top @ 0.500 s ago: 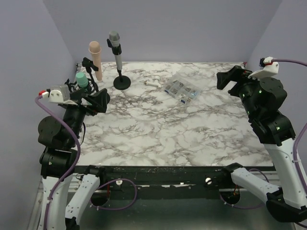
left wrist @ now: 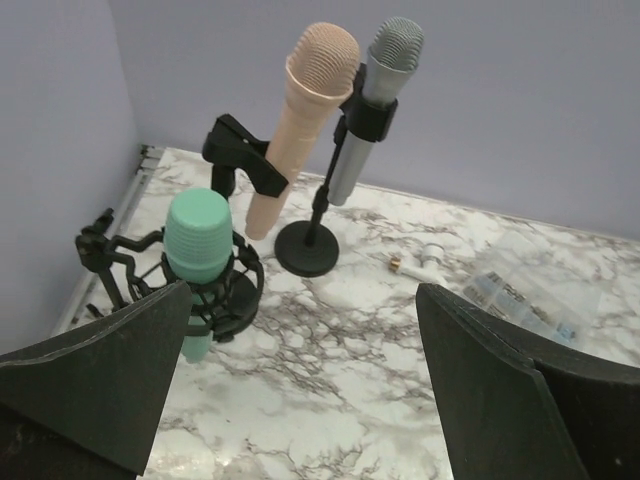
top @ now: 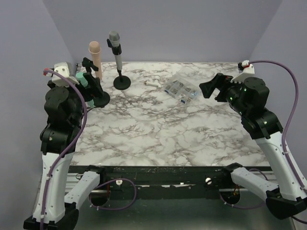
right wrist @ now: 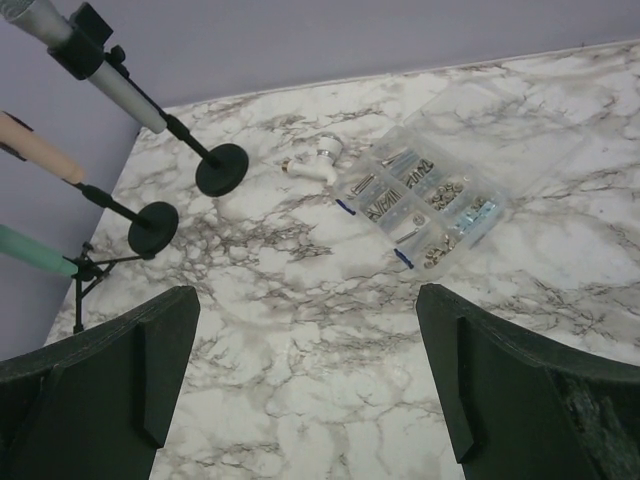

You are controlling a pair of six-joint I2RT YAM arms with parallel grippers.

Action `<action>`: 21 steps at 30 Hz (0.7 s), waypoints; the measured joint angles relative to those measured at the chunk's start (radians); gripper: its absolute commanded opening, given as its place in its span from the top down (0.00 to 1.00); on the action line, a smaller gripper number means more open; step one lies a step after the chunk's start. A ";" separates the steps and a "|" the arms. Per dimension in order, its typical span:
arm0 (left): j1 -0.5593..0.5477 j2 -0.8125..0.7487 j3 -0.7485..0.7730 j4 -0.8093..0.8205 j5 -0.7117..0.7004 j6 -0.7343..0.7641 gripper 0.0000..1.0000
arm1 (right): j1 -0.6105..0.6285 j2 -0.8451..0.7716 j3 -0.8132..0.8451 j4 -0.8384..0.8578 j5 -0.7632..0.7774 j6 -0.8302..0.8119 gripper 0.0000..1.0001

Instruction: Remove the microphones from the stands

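Three microphones stand at the table's far left. A grey microphone sits upright in a clip on a round-based stand. A peach microphone leans in a black clip stand. A green microphone hangs in a shock mount, partly hidden behind my left arm. In the left wrist view the green microphone, peach microphone and grey microphone lie ahead of my open, empty left gripper. My left gripper is beside the green microphone. My right gripper is open and empty over the table's right.
A clear compartment box of small hardware lies right of the stands, also in the right wrist view. A small white part lies between the box and the grey stand. Purple walls close the back and sides.
My left arm has swung toward the microphones at the far left. My right arm has swung left and lower, toward the hardware box. Both grippers stay open.
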 measured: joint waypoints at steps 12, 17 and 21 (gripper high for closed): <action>0.081 0.369 0.256 -0.087 -0.156 0.023 0.04 | 0.000 -0.026 0.000 0.005 -0.079 0.006 0.00; 0.112 0.446 0.261 -0.119 -0.198 0.010 0.05 | 0.000 -0.032 0.000 0.005 -0.094 0.005 0.00; 0.126 0.448 0.224 -0.101 -0.219 0.016 0.09 | 0.000 -0.032 0.000 0.005 -0.102 0.006 0.00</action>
